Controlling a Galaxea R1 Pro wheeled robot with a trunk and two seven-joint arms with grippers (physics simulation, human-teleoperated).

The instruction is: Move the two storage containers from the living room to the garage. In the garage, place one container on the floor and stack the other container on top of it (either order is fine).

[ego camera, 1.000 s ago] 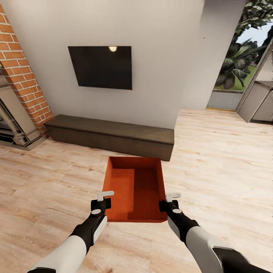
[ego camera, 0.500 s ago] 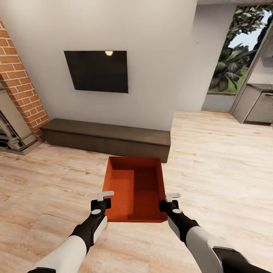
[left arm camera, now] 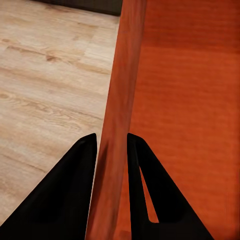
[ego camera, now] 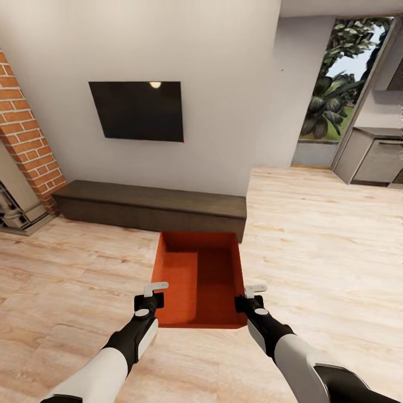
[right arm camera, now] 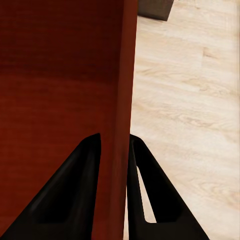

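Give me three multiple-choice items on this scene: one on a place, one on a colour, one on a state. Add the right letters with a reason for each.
1. Where is the dark TV screen?
A. On the wood floor
B. On the white wall above the long low bench
C. Inside the container

2. What colour is the storage container?
A. Orange-red
B. Blue
C. Green

3. How is the container held?
A. By the left gripper alone
B. It lies on the low bench, untouched
C. By both grippers, one on each side wall

Answers:
1. B: in the head view the screen hangs on the wall over the low bench.
2. A: its walls and bottom are orange-red in every view.
3. C: the left gripper and the right gripper each have their fingers on either side of a container wall, above the wood floor.
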